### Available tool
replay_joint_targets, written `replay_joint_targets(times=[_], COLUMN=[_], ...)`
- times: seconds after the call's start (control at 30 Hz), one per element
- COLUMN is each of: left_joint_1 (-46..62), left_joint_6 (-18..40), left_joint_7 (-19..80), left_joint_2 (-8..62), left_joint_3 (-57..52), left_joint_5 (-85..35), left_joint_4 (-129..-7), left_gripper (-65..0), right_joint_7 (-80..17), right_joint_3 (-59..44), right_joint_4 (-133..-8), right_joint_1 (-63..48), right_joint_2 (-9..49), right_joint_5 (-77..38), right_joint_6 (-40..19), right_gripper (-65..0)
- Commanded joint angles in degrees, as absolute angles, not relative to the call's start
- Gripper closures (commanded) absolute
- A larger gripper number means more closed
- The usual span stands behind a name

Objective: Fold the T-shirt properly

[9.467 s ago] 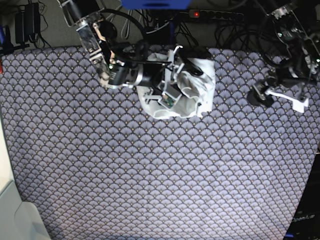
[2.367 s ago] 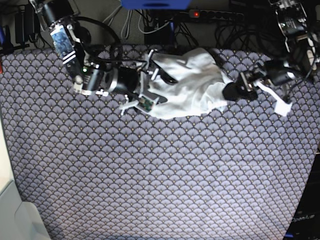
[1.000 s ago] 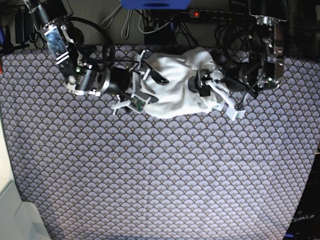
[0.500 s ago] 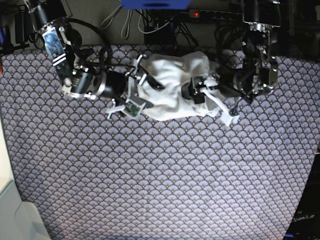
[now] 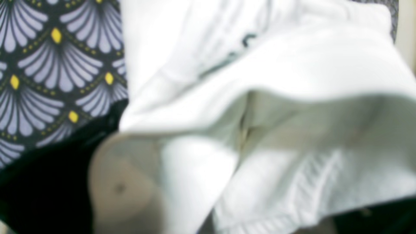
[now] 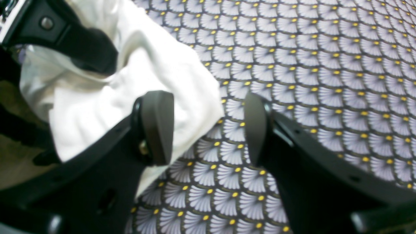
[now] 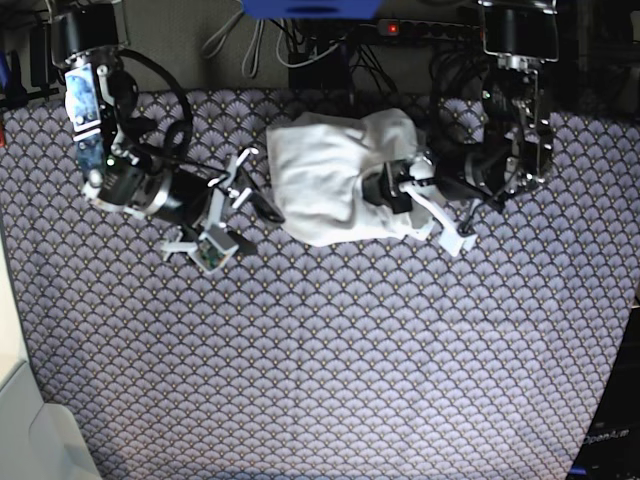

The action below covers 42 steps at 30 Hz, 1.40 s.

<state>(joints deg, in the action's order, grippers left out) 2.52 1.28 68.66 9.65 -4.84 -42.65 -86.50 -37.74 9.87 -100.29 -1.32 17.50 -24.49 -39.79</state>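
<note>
Patterned cloth (image 7: pixel 320 350); right hand (image 7: pixel 240 205) agape beside T-shirt (image 7: pixel 335 175); left hand (image 7: pixel 425 210) grip unclear

A table (image 7: pixel 330 370) fills most of the base view, covered by a cloth printed with a fan-scale pattern: pale lavender fans outlined in black, each tipped with a small yellow dot. Both wrist views show the same print close up (image 6: pixel 325 65) (image 5: pixel 48 65). Beyond the table's far edge lies a black power strip (image 7: pixel 430 30) with a lit red switch, among a tangle of dark cables (image 7: pixel 330 55). A blue object (image 7: pixel 310 8) sits at the top edge. A pale surface (image 7: pixel 25 420) shows at lower left.
</note>
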Motion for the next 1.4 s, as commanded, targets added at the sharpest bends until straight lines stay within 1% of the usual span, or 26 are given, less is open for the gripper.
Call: replay_joint_targets(times=[0.0,0.07,0.13,0.17,0.2,0.33,0.47,0.53,0.57,0.6,0.67,0.83,0.93,1.03,1.2,1.37], left_joint_1=[3.03,1.8,1.36,1.27,1.01,-1.27,-3.74,-5.85,-6.99,-8.4,-11.12,-17.45,-21.49,-24.92,-29.14,-30.55], left_joint_6=[0.31,0.31,0.22,0.22,0.22,0.22,-0.04,-0.22,-0.22,-0.22,-0.22,0.04,0.04,0.22,0.31,0.31], left_joint_7=[70.99,70.99,70.99,70.99,70.99,71.08,71.08,71.08,71.08,71.08,71.43,71.08,71.08,70.73,63.16,53.85], left_joint_2=[9.54,9.89,9.98,9.98,10.07,10.15,11.3,12.35,12.7,12.88,12.88,12.53,10.95,8.22,4.35,1.89], left_joint_3=[-3.56,-1.63,-0.4,0.13,0.31,0.48,1.89,4.26,6.02,7.87,12.09,24.75,32.75,38.02,46.29,54.81], left_joint_5=[-40.92,-40.92,-40.92,-40.92,-40.92,-40.84,-40.84,-39.78,-38.46,-36.62,-31.87,-19.65,-13.85,-7.87,0.4,7.52], left_joint_4=[-85.85,-85.76,-85.76,-85.49,-85.41,-83.82,-83.38,-83.38,-83.38,-83.38,-83.38,-83.38,-82.68,-79.43,-72.04,-66.51], left_gripper=[-43.4,-28.4,-15.7,-11.9,-10.8,-10.5,-9.7,-4.8,-1.0,0.0,-0.8,-0.3,-0.3,-0.3,-0.3,-0.3], right_joint_7=[-36.26,-36.26,-36.26,-36.26,-36.26,-36.26,-36.53,-36.53,-36.53,-36.53,-36.53,-36.62,-36.62,-36.62,-36.62,-36.62], right_joint_3=[9.1,8.22,7.08,6.37,5.41,1.8,-4.0,-6.2,-7.34,-8.31,-9.98,-14.02,-16.13,-18.42,-22.55,-25.01], right_joint_4=[-101.41,-101.41,-101.41,-101.41,-101.41,-101.49,-101.49,-101.49,-101.49,-101.49,-101.49,-101.49,-101.41,-101.32,-101.14,-101.14], right_joint_1=[-0.57,-0.57,-0.57,-0.57,-0.57,-0.57,-0.57,-0.66,-0.84,-1.01,-1.1,-2.15,-2.68,-3.12,-4.35,-6.29], right_joint_2=[17.71,17.71,17.71,17.71,17.71,17.71,17.71,17.71,17.8,17.8,17.8,17.89,18.07,18.07,18.24,19.38], right_joint_5=[-25.71,-25.71,-25.71,-25.71,-25.71,-25.89,-25.89,-25.89,-25.89,-25.89,-25.89,-25.89,-25.89,-25.71,-25.63,-25.63], right_joint_6=[-40.0,-40.0,-40.0,-40.0,-40.0,-40.0,-40.0,-40.0,-40.0,-40.0,-40.0,-40.0,-40.0,-40.0,-40.0,-40.0], right_gripper=[-35.1,-35.0,-35.0,-34.9,-34.9,-34.8,-34.8,-34.8,-34.8,-34.8,-34.8,-34.8,-34.8,-34.8,-34.8,-34.8])
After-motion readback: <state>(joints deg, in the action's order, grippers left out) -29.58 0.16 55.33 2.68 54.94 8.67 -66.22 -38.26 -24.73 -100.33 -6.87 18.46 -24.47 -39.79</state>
